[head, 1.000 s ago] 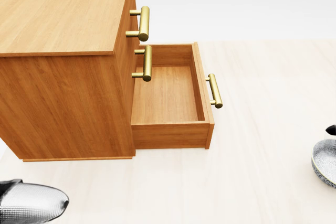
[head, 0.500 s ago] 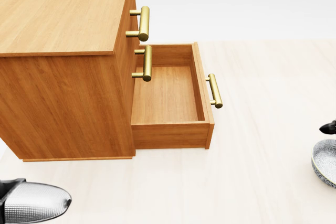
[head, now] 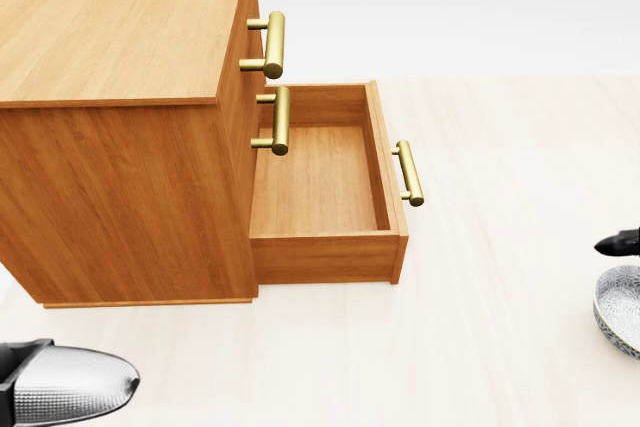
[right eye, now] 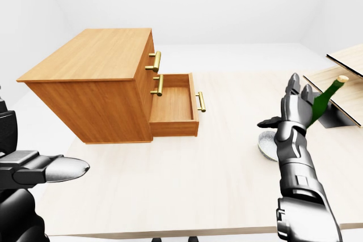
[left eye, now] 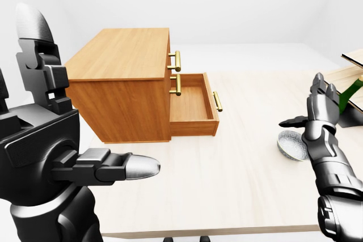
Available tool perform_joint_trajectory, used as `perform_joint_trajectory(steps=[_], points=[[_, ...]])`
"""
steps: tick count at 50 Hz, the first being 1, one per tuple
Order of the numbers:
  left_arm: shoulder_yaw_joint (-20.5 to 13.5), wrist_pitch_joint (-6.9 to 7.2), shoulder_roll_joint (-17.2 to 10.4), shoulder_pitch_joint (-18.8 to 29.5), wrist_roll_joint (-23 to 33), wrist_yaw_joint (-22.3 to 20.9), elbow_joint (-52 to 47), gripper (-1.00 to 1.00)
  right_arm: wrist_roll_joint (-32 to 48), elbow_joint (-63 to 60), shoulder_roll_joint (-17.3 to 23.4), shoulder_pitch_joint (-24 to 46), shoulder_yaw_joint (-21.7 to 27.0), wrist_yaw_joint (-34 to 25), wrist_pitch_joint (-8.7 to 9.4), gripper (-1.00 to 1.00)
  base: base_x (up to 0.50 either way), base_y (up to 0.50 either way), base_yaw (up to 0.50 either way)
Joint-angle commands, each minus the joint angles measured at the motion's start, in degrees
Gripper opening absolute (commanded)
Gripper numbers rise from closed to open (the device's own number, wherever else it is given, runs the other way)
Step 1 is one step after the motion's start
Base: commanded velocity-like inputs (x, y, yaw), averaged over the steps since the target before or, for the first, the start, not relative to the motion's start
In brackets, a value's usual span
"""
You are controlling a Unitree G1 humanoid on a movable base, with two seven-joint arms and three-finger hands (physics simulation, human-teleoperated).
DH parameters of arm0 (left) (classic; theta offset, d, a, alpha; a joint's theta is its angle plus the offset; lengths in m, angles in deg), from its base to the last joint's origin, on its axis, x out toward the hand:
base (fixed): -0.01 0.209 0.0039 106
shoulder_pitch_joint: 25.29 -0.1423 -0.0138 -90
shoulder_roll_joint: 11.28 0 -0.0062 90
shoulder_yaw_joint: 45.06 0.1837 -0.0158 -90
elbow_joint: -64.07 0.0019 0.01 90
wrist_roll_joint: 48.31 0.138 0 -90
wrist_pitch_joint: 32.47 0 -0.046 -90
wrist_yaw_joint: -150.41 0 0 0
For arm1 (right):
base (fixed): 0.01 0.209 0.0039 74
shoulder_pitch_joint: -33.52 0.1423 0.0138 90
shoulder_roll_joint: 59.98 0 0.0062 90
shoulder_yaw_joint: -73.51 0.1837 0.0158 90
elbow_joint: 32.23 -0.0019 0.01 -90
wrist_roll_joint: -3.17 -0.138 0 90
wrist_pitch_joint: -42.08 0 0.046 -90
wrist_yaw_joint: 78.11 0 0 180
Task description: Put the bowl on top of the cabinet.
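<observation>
Hovering spread-fingered and empty above the bowl (left eye: 293, 144), right hand (right eye: 295, 109) risks nudging it toward the nearby green bottle (right eye: 324, 99); left hand (left eye: 110, 166) likewise empty.

A brown wood cabinet (right eye: 96, 83) sits on a pale table (right eye: 187, 179), toward the left. Its flat top is bare. Its bottom drawer (right eye: 173, 109) is pulled out to the right, and nothing shows inside it. Gold handles (right eye: 157, 62) stick out from the drawers.

The right hand (right eye: 292, 109) stands up on the right side, fingers spread wide and pointing up. It holds nothing. Just behind its wrist, the bowl (right eye: 266, 143) rests on the table, partly hidden.

A green bottle (right eye: 323, 101) leans near the right edge, next to some wood boards (right eye: 343, 58).

The left hand (right eye: 42, 171) points a silver fingertip to the right at the bottom left.
</observation>
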Motion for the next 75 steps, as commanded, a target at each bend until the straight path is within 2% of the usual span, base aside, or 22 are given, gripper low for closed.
perform_joint_trajectory(steps=[1,2,8,13,21,25,27,75], points=[[0.1,0.0,0.0,-0.1,0.1,0.0,0.0,1.0,0.6,-6.7,-0.9,-3.2,1.6,-2.5,0.0,1.0,0.0,0.0,0.0],[0.1,0.0,0.0,-0.1,0.1,-0.1,0.2,1.0,0.7,-11.4,-1.3,-5.9,2.2,-4.3,0.0,1.0,0.0,0.0,0.0],[0.2,0.0,0.1,-0.1,0.2,-0.1,0.4,1.0,1.9,-18.1,-2.7,-9.7,4.0,-7.0,0.4,1.0,0.0,0.0,0.0],[0.3,0.0,0.1,-0.2,0.3,-0.1,0.5,1.0,2.8,-22.4,-3.7,-12.4,5.2,-8.6,0.62,1.0,0.0,0.0,0.0],[0.3,0.0,0.1,-0.4,0.4,-0.3,0.5,1.0,3.7,-26.3,-5.4,-15.8,6.3,-10.3,0.0,1.0,0.0,0.0,0.0],[0.3,0.0,0.2,-0.5,0.4,-0.3,0.4,1.0,3.8,-29.1,-6.3,-17.2,7.0,-11.7,0.43,1.0,0.0,0.0,0.0],[0.4,0.0,0.2,-0.6,0.5,-0.3,0.4,1.0,4.1,-28.7,-6.6,-17.4,6.9,-11.4,0.0,1.0,0.0,0.0,0.0],[0.3,0.0,0.1,-0.2,0.5,-0.2,0.8,1.0,7.8,-31.3,-8.3,-22.4,7.8,-12.2,0.0,1.0,0.0,0.0,0.0]])
